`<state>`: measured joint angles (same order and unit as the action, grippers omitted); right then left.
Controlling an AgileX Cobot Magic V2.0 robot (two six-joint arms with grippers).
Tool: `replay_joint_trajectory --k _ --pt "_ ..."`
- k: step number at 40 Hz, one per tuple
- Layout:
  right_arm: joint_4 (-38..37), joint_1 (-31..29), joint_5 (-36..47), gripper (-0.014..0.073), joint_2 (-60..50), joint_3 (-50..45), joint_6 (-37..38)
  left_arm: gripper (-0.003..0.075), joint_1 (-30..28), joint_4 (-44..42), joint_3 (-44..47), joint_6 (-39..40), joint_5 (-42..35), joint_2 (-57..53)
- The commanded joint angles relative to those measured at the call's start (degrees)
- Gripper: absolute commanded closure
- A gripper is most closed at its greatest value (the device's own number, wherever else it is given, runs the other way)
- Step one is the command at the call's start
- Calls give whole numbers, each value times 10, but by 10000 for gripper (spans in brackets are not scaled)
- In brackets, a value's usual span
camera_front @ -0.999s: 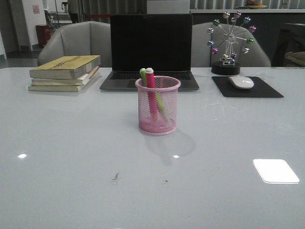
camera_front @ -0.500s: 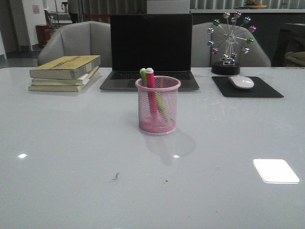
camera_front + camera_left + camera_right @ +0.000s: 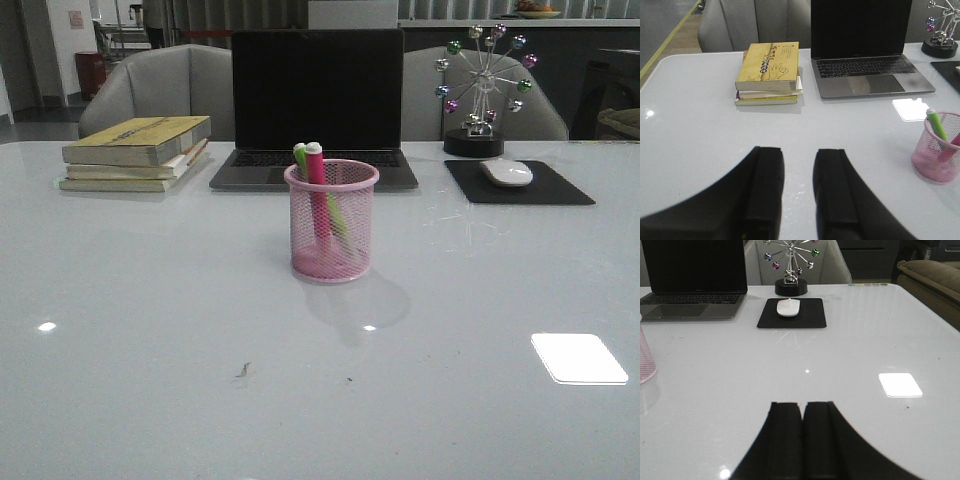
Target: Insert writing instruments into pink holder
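The pink holder (image 3: 331,222) stands on the white table (image 3: 150,300) in front of the laptop. Both writing instruments lean inside it: a pink marker (image 3: 317,195) and a lime green marker (image 3: 300,160), their pale cap ends poking above the rim. The left wrist view also catches the pink holder (image 3: 939,150) with the green marker (image 3: 936,123) in it, off to one side and well apart from my left gripper (image 3: 799,152), which is open and empty over bare table. My right gripper (image 3: 803,406) is shut on nothing; only an edge of the pink holder (image 3: 646,360) shows there. No arm appears in the front view.
A laptop (image 3: 316,100) sits behind the holder. A stack of books (image 3: 135,152) lies at the back left. At the back right are a white mouse (image 3: 506,172) on a black pad (image 3: 520,185) and a ball-wheel desk toy (image 3: 478,90). Chairs stand beyond the table.
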<state>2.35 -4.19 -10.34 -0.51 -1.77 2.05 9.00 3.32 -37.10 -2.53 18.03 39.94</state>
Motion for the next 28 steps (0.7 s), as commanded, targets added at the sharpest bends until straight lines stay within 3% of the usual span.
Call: replay_joint_trajectory --k 1,11,18,28 --pt "-1 -2 48 572 -11 0 0 474 0 6 -17 6 -44 -1" --pt "-1 -2 48 572 -11 0 0 482 0 6 -17 6 -45 -1" --pt "-1 -2 48 572 -11 0 0 629 -15 5 -17 6 -56 -6" --pt "-1 -2 48 572 -11 0 0 620 -75 -4 2 6 -115 -60"
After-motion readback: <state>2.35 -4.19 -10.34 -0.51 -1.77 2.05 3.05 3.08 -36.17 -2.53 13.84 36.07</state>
